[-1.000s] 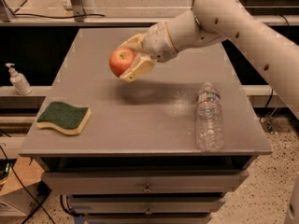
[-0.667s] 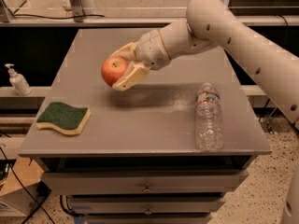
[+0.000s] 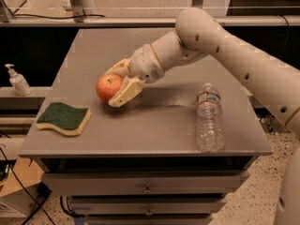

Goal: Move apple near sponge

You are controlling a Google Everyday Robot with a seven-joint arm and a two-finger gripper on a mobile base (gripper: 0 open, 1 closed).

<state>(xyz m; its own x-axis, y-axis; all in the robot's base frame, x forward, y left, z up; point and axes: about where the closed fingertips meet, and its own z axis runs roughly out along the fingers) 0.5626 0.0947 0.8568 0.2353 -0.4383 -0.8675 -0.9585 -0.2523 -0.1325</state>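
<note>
The red-orange apple (image 3: 107, 87) is between the fingers of my gripper (image 3: 111, 84), low over the grey table (image 3: 154, 121), left of centre. The gripper is opening around it, with one cream finger behind the apple and one in front. The sponge (image 3: 63, 118), dark green on top with pale yellow foam below, lies flat near the table's front left corner, a short way down-left of the apple. My white arm reaches in from the upper right.
A clear plastic water bottle (image 3: 209, 118) lies on its side on the right part of the table. A pump dispenser bottle (image 3: 18, 80) stands on a shelf off the table's left. Drawers are below the table's front edge.
My gripper has carried the apple left and down toward the table's front, closer to the sponge. The sponge and bottle have not moved.
</note>
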